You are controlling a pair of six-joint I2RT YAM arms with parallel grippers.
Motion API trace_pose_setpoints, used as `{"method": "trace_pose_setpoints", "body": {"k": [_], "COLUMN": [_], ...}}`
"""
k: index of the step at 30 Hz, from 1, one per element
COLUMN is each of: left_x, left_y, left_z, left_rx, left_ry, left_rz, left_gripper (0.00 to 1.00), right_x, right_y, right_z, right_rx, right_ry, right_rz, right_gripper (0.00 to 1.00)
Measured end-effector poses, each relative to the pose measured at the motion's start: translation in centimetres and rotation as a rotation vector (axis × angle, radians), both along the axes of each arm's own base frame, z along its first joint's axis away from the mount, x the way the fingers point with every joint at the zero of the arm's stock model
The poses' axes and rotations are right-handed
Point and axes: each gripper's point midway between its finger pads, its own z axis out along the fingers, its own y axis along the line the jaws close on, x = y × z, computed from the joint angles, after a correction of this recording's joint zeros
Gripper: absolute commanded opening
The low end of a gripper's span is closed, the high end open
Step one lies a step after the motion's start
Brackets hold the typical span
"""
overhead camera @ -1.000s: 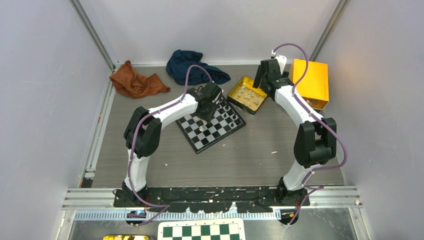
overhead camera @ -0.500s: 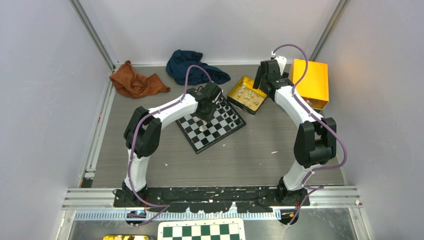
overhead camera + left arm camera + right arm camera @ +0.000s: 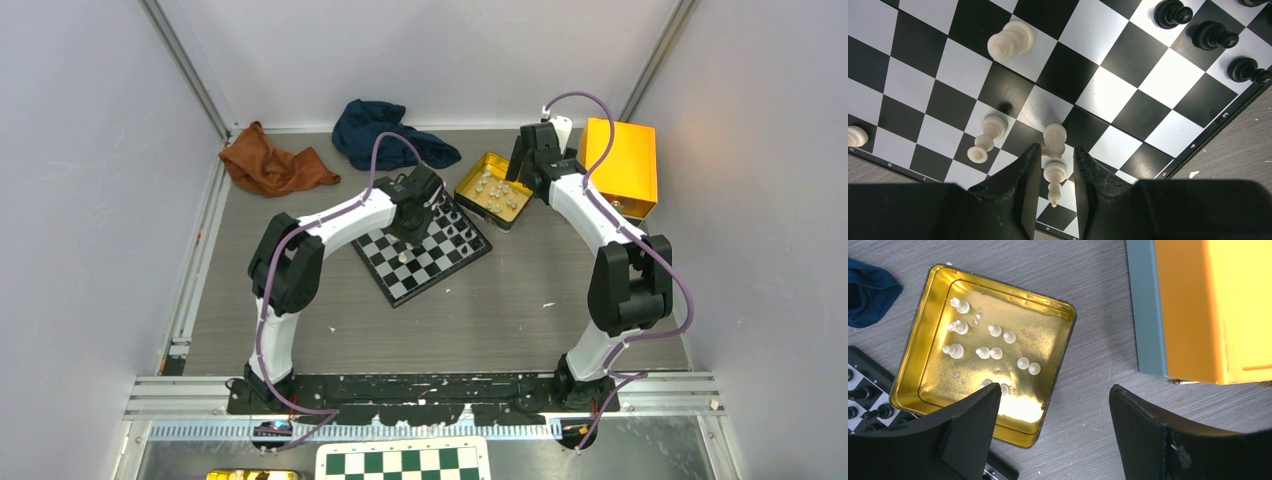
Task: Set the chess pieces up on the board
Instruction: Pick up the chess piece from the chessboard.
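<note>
- The board [image 3: 432, 272] lies on the grey table [image 3: 500, 320] between the two arms. It is turned cornerwise, with one corner pointing toward the bases.
- Black pieces [image 3: 1215, 36] line its far right edge. A few white pieces [image 3: 984, 142] are scattered over the side nearer the left arm.
- The left gripper [image 3: 1057, 152] hangs over that side, its fingers [image 3: 1025, 190] drawn in narrow on either side of one small white piece [image 3: 1054, 180].
- In the wrist view that piece's long axis runs in line with the fingers, head toward the palm. I cannot tell whether the pads actually touch it, or whether it stands on its square.
- The right gripper [image 3: 1055, 392] is spread wide and holds nothing. It hovers over the far right edge of a gold tin [image 3: 910, 365] just off the board's far right side.
- More cream pieces [image 3: 995, 352] lie in the tin.
- A yellow box [image 3: 1208, 310] sits just beside the tin, and a blue cloth [image 3: 385, 135] and a brown cloth [image 3: 270, 165] lie by the far wall.
- Compared with a second ago, the left arm and the board look unchanged from above. Only the right wrist has shifted a shade.
</note>
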Motion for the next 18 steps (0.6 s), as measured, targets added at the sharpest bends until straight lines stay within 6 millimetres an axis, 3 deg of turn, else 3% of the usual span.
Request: {"method": "trace_pose_setpoints", "body": {"k": [6,18], "left_x": [-0.20,-0.43], "left_y": [0.14,0.19], "left_z": [-0.43,-1.02], "left_rx": [0.007,0.006], "left_ry": [0.011,0.031], "left_rz": [0.002,0.013], "left_gripper": [0.28,0.11], "right_x": [-0.04,-0.04], "right_y": [-0.01,-0.01], "right_z": [-0.12,-0.12], "right_rx": [-0.001,-0.001], "right_ry": [0.002,0.002], "right_rz": [0.000,0.000], "right_gripper": [0.85,0.85]}}
